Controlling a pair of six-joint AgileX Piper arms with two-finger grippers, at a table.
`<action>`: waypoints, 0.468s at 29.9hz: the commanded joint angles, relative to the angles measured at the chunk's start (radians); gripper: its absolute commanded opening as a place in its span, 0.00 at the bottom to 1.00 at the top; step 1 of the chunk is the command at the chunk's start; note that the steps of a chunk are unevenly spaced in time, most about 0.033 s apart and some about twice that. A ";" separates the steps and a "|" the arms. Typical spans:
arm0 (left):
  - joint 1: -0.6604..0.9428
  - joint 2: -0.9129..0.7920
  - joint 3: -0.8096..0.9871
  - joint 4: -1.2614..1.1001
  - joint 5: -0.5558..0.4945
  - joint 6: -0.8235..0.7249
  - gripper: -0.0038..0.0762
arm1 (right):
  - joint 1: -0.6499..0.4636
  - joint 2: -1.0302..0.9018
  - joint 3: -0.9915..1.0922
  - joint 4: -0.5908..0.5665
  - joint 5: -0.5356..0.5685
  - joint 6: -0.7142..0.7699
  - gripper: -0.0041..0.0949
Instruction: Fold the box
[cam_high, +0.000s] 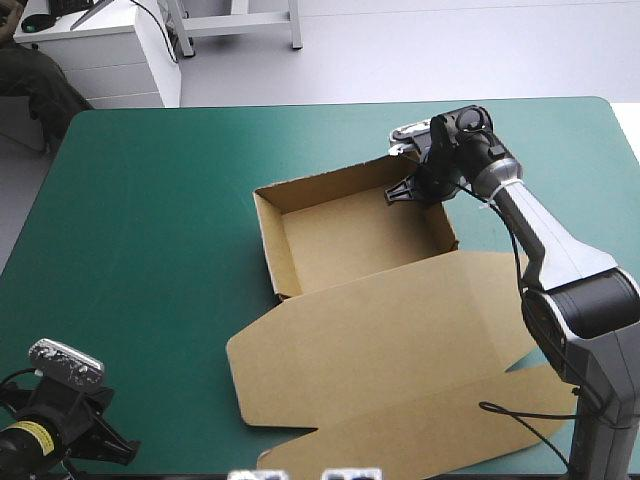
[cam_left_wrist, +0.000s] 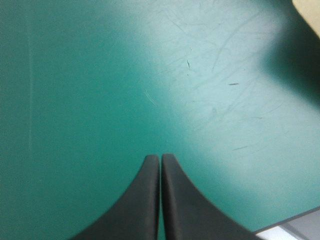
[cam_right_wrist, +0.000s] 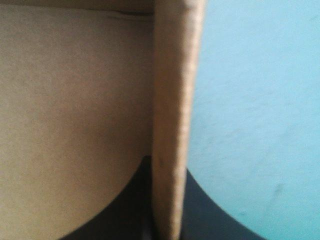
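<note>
The brown box (cam_high: 350, 240) stands mid-table as an open tray with its walls raised. Its lid (cam_high: 400, 350) lies flat toward the table's near edge. My right gripper (cam_high: 415, 188) is at the tray's far right corner. In the right wrist view this gripper (cam_right_wrist: 167, 165) is shut on the box's upright wall (cam_right_wrist: 175, 90), with one finger inside the tray and one outside. My left gripper (cam_high: 105, 445) sits by the table's near left corner, away from the box. There it (cam_left_wrist: 160, 156) is shut with nothing in it, well above the teal-green cover (cam_left_wrist: 100, 90).
Bare teal-green cover (cam_high: 150, 220) lies left of and beyond the box. In the left wrist view the table's edge (cam_left_wrist: 295, 227) shows beside the gripper, and a pale corner of the box's lid (cam_left_wrist: 307, 10) shows far ahead.
</note>
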 joint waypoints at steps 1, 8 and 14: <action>-0.004 0.010 -0.024 0.005 0.000 -0.017 0.04 | -0.050 -0.071 -0.104 -0.172 -0.032 -0.010 0.02; -0.004 0.010 -0.024 0.005 0.000 -0.021 0.04 | -0.286 -0.069 -0.150 -0.064 -0.054 -0.038 0.02; -0.004 0.010 -0.024 0.005 0.000 -0.024 0.04 | -0.495 -0.063 -0.150 -0.025 -0.082 -0.063 0.02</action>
